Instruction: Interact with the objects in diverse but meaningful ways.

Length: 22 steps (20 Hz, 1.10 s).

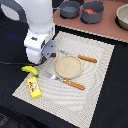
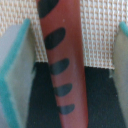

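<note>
lying between the two teal-edged jaws of the gripper [image 2: 67, 70] in the wrist view is the brown sausage [image 2: 64, 65], a reddish-brown cylinder marked with a row of dark oval grill stripes; its long axis is seen running straight through the gap, parallel to the inner faces of the pads [image 2: 17, 75], with one end over the woven placemat [image 2: 97, 45] and the other over the black desk [image 2: 100, 95]. the jaws are held apart, with a strip of mat and desk visible on each side of the sausage, so no contact can be made out. in the exterior view the sausage is mostly hidden under the white arm [image 1: 39, 40], whose head is lowered over the placemat's edge at the exterior view's left. a yellow banana [image 1: 29, 70] is seen just beside the arm on that same edge, and a yellow rectangular box with red marks [image 1: 34, 87] lies nearer the camera, tilted on the mat. a round tan plate [image 1: 68, 67] is set at the mat's middle, with a wooden-handled fork [image 1: 66, 81] below it and a knife [image 1: 82, 58] above it. two dark pots [image 1: 92, 12] are placed on the brown surface behind, a red round fruit [image 1: 90, 10] held in one.
</note>
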Tool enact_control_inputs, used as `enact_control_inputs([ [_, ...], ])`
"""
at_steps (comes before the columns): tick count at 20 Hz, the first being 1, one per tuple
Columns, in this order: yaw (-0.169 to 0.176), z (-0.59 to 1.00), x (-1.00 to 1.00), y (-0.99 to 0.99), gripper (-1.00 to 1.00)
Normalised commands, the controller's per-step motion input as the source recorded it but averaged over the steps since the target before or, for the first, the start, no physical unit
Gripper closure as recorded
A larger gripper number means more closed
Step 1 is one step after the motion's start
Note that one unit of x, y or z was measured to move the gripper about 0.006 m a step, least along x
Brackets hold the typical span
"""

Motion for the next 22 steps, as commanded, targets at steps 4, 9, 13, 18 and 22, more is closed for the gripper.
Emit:
enact_control_inputs([
  [4,0.034,-0.12,-0.20,-0.17,1.00],
  [9,0.033,-0.12,-0.20,-0.16,1.00],
  [13,0.033,-0.03,-0.22,-0.06,1.00],
  [18,0.000,0.40,-0.46,0.33,1.00],
  [22,-0.003,0.49,-0.51,0.47,1.00],
])
